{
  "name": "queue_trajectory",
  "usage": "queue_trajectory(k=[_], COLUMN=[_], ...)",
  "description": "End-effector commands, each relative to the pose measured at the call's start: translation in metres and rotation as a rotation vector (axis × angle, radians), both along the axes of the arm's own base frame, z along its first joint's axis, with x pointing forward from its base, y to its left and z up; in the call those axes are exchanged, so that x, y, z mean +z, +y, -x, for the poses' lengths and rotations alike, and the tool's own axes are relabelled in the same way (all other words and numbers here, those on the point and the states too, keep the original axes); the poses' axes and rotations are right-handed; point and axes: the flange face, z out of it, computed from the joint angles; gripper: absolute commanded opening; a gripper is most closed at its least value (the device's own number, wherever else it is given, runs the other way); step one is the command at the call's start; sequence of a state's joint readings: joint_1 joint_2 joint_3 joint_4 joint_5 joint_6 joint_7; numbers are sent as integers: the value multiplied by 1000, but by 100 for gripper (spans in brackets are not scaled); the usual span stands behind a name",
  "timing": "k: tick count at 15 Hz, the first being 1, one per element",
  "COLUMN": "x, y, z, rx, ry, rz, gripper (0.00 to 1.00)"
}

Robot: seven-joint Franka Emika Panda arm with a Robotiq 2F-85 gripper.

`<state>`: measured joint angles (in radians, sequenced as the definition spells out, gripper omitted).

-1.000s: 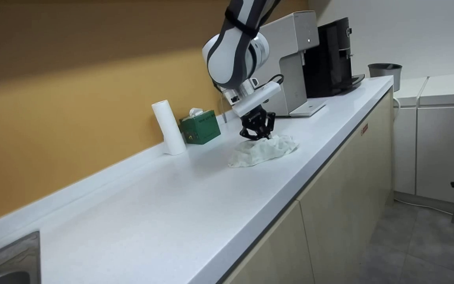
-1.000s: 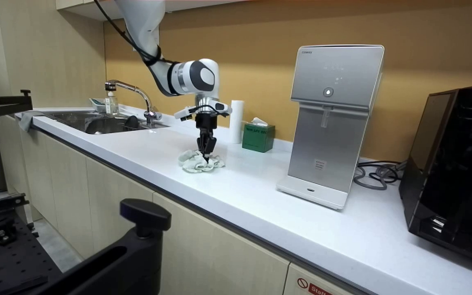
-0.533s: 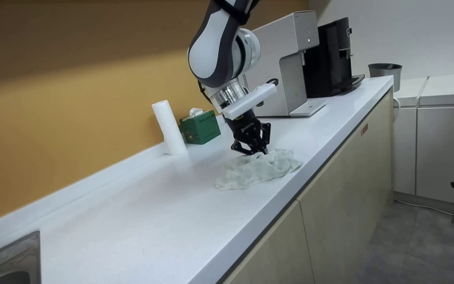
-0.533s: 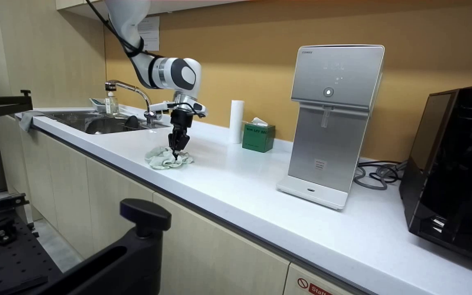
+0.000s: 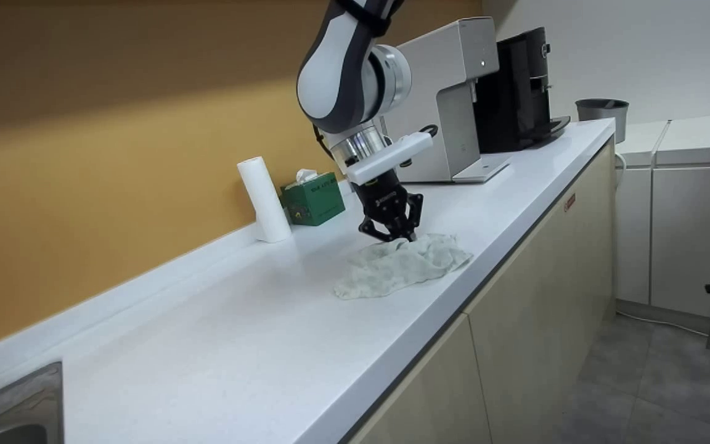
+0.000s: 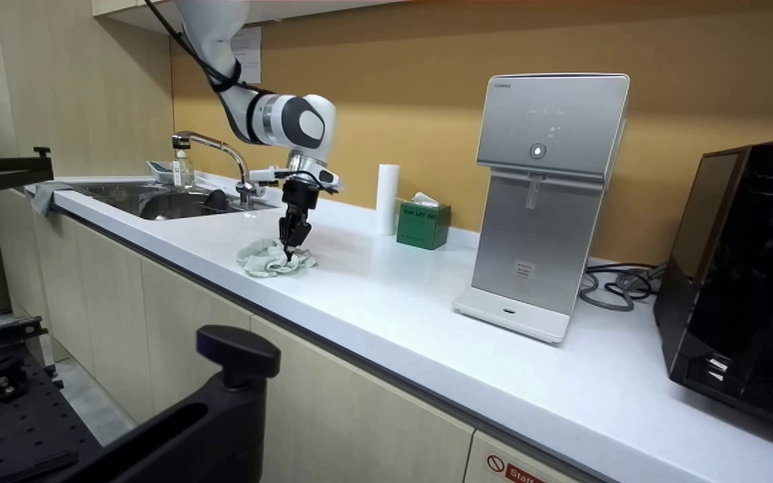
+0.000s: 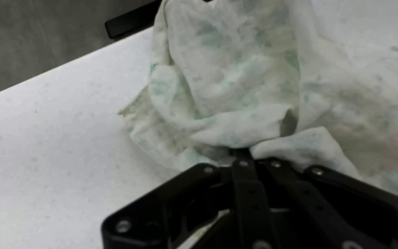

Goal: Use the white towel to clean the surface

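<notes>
Towel point(image 7: 226, 79), whitish and bunched, lies on the counter point(image 6: 420, 295) just beside its front edge. Gripper point(image 7: 245, 157) is closed on a fold of it, fingers drawn together; the very tips are buried in cloth, hidden from us. Wrist view gives us pale green blotches and brownish stains that mostly wash out in both exterior views. In an exterior view we get the whole faucet point(image 6: 246, 192), a pump bottle point(image 6: 183, 174) and tangled cables point(image 6: 631, 285); in an exterior view we also get a grey bin point(image 5: 607, 117). We count one towel, one grey cloth by the sink, one gripper, one paper roll point(image 5: 264, 200), one green tissue box point(image 5: 314, 200), one silver dispenser point(image 6: 547, 208), one black machine point(image 6: 749, 268), one faucet, one bin. Front edge cuts diagonally across the wrist view, grey floor point(image 7: 12, 41) beyond it, and cloth overlaps that line there. Barely any counter is left on that side. Room is sideways and back: a long run of white top between towel and sink point(image 5: 47, 388), a fair stretch over to the roll and tissue box by the orange wall point(image 5: 114, 185). Dispenser and black machine stand well apart from the towel, farther along the same counter.
</notes>
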<state>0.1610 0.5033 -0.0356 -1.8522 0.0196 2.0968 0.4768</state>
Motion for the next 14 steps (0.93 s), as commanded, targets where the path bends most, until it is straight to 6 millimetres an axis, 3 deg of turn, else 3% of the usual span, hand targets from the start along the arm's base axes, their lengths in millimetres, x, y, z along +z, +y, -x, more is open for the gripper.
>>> queue_trajectory(k=[1, 11, 14], x=[-59, -52, -53], y=[17, 53, 51], z=[-30, -80, -97], rx=[-67, -53, -44], ry=[-61, -137, -184], rz=[-49, -94, -86], gripper=[1, 1, 1])
